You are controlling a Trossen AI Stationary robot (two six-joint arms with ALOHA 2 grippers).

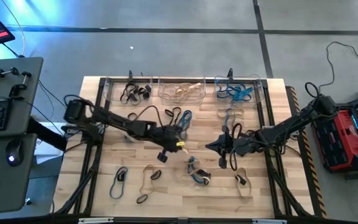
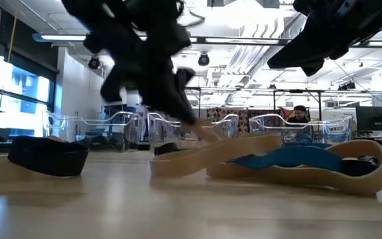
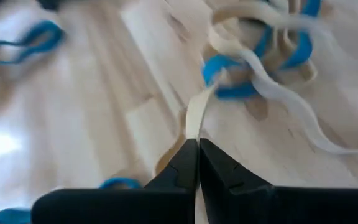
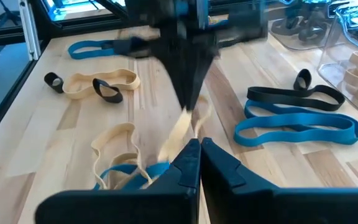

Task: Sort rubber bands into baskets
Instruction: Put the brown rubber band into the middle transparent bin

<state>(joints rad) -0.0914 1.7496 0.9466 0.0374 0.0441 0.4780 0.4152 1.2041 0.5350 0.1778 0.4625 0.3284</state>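
**Operator:** Left end effector (image 3: pixel 197 149) is closed on a tan band (image 3: pixel 194 115), its fingers pinched together on the thin strip just above the counter (image 1: pixel 166 186). I hold only the near end of this loop.

**Second:** And the far end?

**Operator:** It runs into a tangle of blue and tan bands (image 1: pixel 197 173) lying a little beyond the fingertips. So I judge that I must lift slowly and straight up, so the tan band can slip free and does not drag the blue ones with it.

**Second:** The right arm?

**Operator:** Right end effector (image 1: pixel 211 147) is closed and holds nothing, hovering near the middle of the counter. I keep it there, out of my path.

**Second:** Where does the band go?

**Operator:** Farthest away, at the back edge, stand the three clear baskets (image 1: pixel 182 94). The middle one has tan bands already, so I would carry mine there, high enough to pass the rim.
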